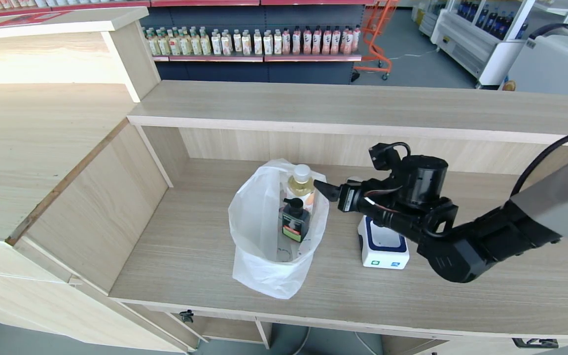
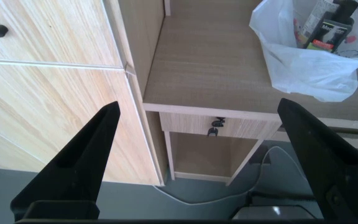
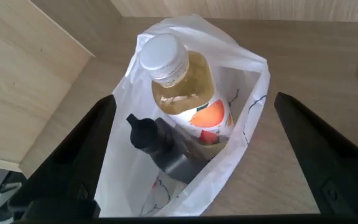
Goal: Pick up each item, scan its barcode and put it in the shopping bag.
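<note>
Fingers (image 3: 73,162) of my right gripper (image 3: 194,102) stand wide apart and empty at the shopping bag's (image 1: 254,222) mouth, since the drink bottle (image 1: 301,183) and pump bottle (image 1: 295,219) already stand inside it beside the scanner (image 1: 383,245), while my left gripper (image 2: 199,104), also spread, hangs clear in front of the counter (image 1: 180,256).

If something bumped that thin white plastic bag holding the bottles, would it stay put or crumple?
The thin white plastic bag looks floppy: its rim sags and wrinkles, so it would probably crumple. The white-capped clear juice bottle and dark pump bottle inside likely weigh it down, though they might tip.
</note>
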Tool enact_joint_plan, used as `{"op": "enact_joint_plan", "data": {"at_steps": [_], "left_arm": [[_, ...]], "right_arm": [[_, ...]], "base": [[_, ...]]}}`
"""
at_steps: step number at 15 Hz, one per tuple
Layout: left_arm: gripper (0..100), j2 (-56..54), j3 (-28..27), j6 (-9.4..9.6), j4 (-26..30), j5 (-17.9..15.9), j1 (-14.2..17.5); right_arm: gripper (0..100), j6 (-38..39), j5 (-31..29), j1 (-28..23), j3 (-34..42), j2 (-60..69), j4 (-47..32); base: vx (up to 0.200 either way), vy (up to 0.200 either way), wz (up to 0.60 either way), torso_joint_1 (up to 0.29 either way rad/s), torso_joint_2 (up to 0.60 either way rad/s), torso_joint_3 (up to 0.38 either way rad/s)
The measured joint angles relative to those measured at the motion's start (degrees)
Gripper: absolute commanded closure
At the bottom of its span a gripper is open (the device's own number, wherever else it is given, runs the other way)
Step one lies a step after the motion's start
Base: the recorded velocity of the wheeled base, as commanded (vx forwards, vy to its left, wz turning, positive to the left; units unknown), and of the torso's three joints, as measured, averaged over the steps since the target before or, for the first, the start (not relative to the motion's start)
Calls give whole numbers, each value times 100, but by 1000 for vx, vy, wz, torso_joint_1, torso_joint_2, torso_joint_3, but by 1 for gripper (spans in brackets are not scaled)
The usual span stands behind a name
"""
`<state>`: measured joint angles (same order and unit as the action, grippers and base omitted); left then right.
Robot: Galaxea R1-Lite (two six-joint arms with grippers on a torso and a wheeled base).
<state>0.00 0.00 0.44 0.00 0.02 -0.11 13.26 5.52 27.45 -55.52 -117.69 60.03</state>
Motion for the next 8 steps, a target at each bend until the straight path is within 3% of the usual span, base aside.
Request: {"op": "enact_joint_plan", "data": {"at_steps": [4,6,8], "left_arm": [[0,0,0,0,0,0,1],[0,0,0,0,0,-2,1],[0,0,0,0,0,-2,1]], "right_arm": [[0,-317,-329,-351,2723,2684,-483],[0,-525,-696,-725,3895,4420,-1396],[0,-651,-940,-1169,4565,6072,-2664]], "base": [[0,0,0,0,0,0],[0,0,0,0,0,0],[0,0,0,0,0,0]]}}
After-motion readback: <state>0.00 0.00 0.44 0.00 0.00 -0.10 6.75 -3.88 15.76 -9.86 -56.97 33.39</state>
